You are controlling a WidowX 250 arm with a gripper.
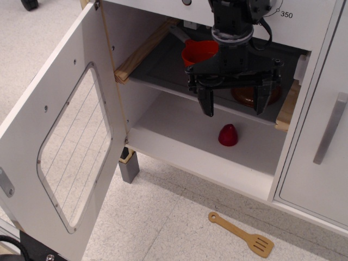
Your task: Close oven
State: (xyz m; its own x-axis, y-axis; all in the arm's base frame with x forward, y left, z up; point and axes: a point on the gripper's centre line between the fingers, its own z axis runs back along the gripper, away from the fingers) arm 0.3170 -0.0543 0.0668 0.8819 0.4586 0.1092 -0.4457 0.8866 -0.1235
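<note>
The white toy oven [217,157] stands open. Its door [60,136], with a rounded wire-lined window [76,147], is swung wide to the left. A dark shelf [168,70] sits inside, with wood side trim [142,51]. A dial marked 350 [283,13] is at the top right. My black gripper [235,107] hangs in front of the oven opening, to the right of the door, fingers pointing down, open and empty. It touches neither the door nor the shelf.
A red cup [199,52] and a brown bowl [247,97] sit on the shelf. A red strawberry-like toy [228,135] lies on the oven floor. A wooden spatula [242,235] lies on the floor. A white cabinet door with a vertical grey handle [330,128] is at right.
</note>
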